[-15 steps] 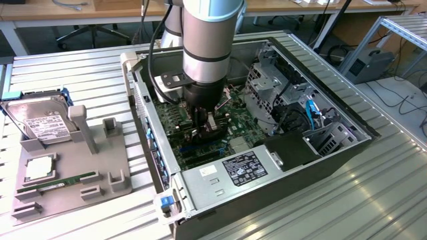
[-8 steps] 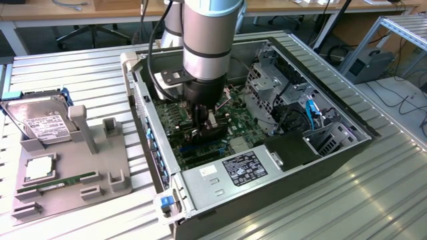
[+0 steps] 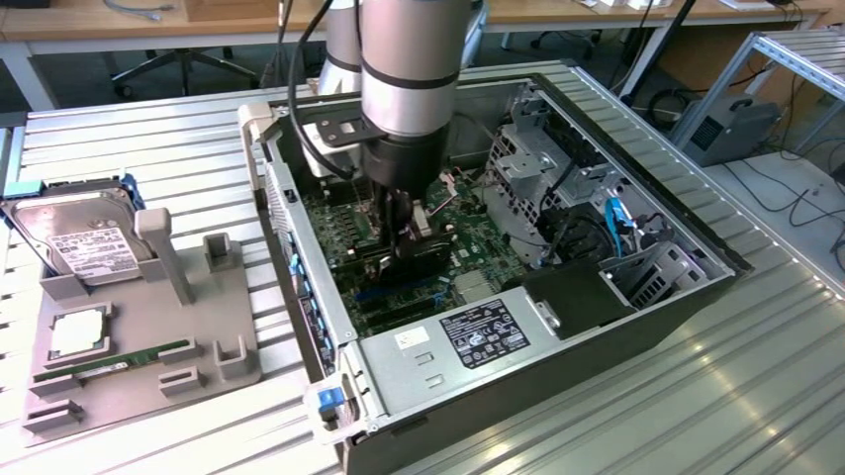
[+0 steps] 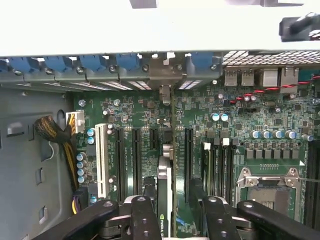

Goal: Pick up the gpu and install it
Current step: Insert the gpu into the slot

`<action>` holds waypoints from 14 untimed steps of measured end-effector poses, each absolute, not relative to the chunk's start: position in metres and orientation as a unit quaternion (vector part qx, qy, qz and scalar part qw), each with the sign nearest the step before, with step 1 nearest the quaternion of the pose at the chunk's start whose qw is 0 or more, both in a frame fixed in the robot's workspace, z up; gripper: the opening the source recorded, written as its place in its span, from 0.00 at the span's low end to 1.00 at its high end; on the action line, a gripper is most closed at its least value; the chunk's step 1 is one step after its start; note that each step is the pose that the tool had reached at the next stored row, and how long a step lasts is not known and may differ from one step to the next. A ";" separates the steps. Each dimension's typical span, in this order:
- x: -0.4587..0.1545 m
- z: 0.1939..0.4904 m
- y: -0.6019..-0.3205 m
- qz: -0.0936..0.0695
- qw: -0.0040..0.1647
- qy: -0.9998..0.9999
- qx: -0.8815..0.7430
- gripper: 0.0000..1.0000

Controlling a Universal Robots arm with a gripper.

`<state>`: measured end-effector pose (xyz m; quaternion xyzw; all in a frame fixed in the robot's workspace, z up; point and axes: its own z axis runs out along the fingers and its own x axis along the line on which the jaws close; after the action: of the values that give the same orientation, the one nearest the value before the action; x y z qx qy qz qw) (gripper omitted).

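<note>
Claw [image 4: 172, 220] fingers [image 4: 145, 217] stand apart on either side of the gpu [image 4: 165, 190], which stands on edge in a slot of the motherboard [image 4: 240, 120], seen from above as a thin dark card with a pale metal strip along its top; whether the pads touch its faces I cannot tell. In the exterior view the arm [image 3: 410, 69] reaches straight down into the open computer case [image 3: 660, 297], the claw [image 3: 403, 233] low over the green board near the middle of the case, with the gpu [image 3: 410, 259] just under it. From the claw, the drive cage [image 3: 528, 168] lies toward two o'clock in the exterior view, and the grey power supply with its black label [image 3: 482, 332] toward five o'clock. Outside the case, toward nine o'clock, a grey fixture tray [image 3: 145, 366] rests on the ribbed metal desk [image 3: 739, 396]; it carries a silver hard drive [image 3: 79, 242], a square processor [image 3: 79, 332] and a narrow green memory stick [image 3: 113, 364]. In the wrist view a row of blue retainer clips [image 4: 90, 62] lines the case's rear wall beyond the card slots.
</note>
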<state>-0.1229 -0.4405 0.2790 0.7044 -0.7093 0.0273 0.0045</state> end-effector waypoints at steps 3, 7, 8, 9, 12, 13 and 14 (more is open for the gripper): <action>-0.123 0.282 -0.438 0.029 0.006 -0.709 0.704 0.32; -0.123 0.284 -0.436 0.030 0.007 -0.709 0.704 0.14; -0.123 0.284 -0.436 0.030 0.007 -0.709 0.704 0.14; -0.122 0.284 -0.436 0.030 0.007 -0.709 0.704 0.11; -0.115 0.284 -0.436 0.028 0.009 -0.709 0.704 0.11; -0.112 0.284 -0.436 0.027 0.010 -0.709 0.704 0.11; -0.108 0.284 -0.436 0.026 0.011 -0.709 0.704 0.11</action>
<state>-0.1085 -0.4364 0.2839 0.7045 -0.7091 0.0264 0.0111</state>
